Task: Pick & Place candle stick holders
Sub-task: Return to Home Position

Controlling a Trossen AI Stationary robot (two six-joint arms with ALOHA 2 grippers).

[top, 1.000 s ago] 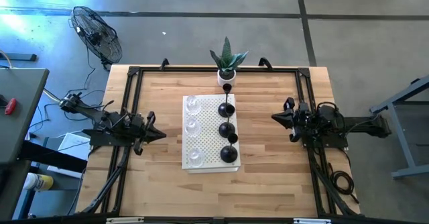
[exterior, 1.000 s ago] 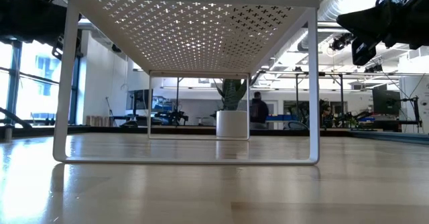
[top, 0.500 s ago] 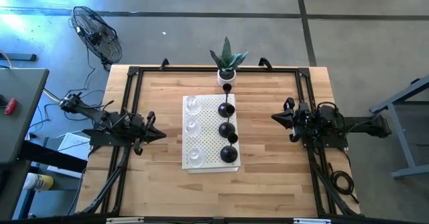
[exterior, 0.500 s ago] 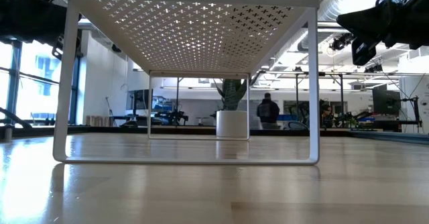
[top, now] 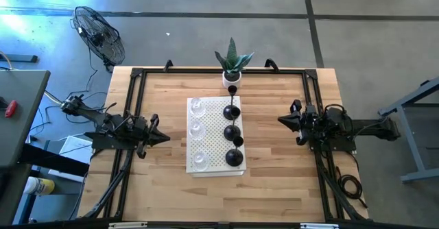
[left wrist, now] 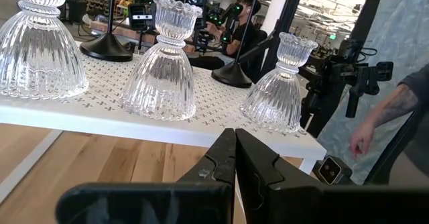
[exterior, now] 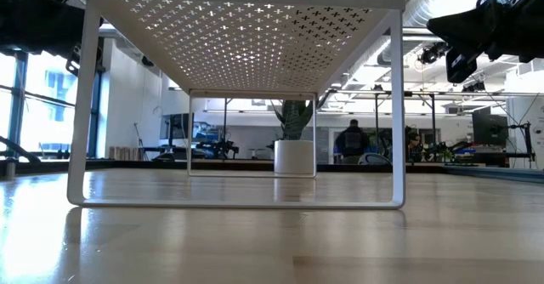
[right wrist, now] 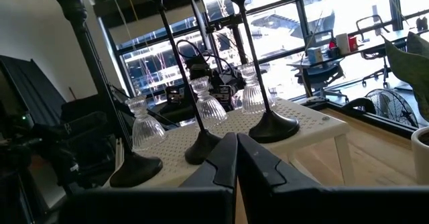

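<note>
A white shelf [top: 214,138] stands mid-tabletop [top: 274,181], with a potted plant [top: 233,68] just beyond it at the far edge. Three glass candle holders [top: 197,128] line the shelf's left side and black candle holders [top: 232,133] its right, stems upright, both rows running near-to-far. The left gripper [top: 166,138] and right gripper [top: 280,120], fingers together, flank the shelf near the tabletop's side edges.

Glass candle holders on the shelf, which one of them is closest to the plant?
The glass holder at the back end of the row of three, by the edge of the shelf that faces the plant. The middle holder and the front holder stand farther from it.
</note>
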